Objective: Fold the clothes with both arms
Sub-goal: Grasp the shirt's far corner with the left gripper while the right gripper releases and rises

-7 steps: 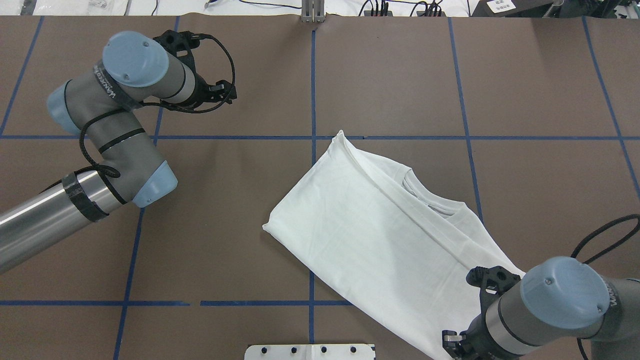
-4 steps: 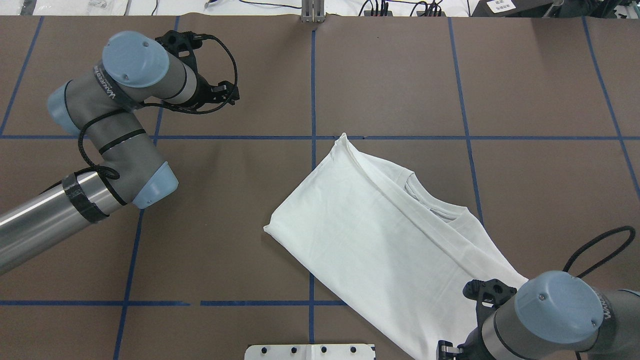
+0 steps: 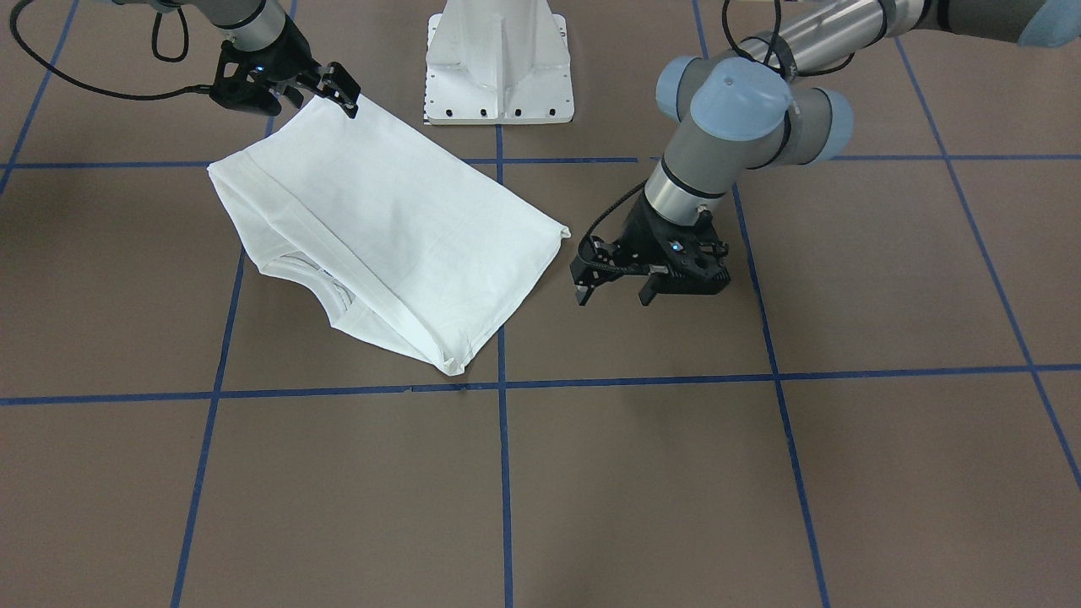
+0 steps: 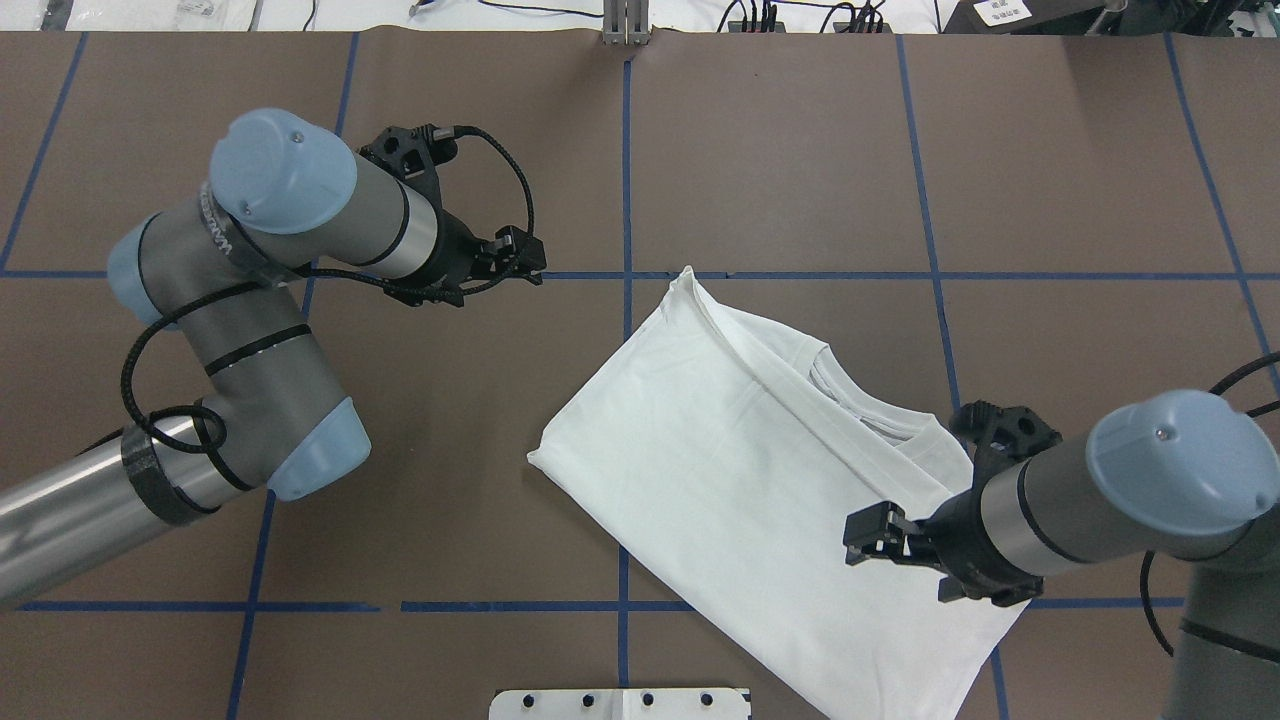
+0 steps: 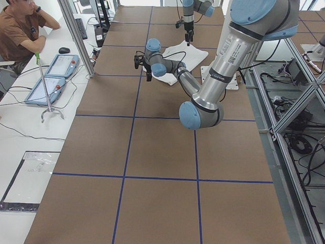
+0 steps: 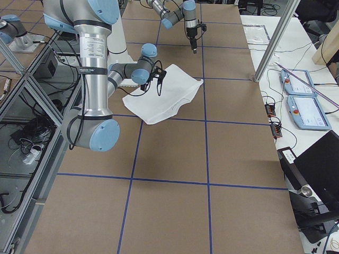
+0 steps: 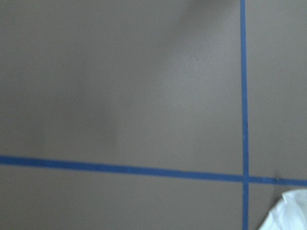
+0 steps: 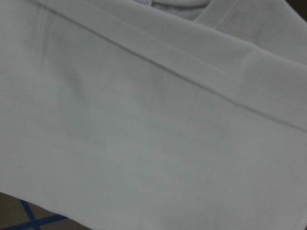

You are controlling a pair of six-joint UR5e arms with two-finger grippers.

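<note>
I see both have moved since one second ago: right gripper (image 4: 868,537) went from the T-shirt (image 4: 730,470) corner to above its cloth, left gripper (image 3: 614,295) came nearer | both wide, holding nothing | T-shirt lies folded on counter (image 4: 450,520), below right gripper, near left gripper, apart.
</note>
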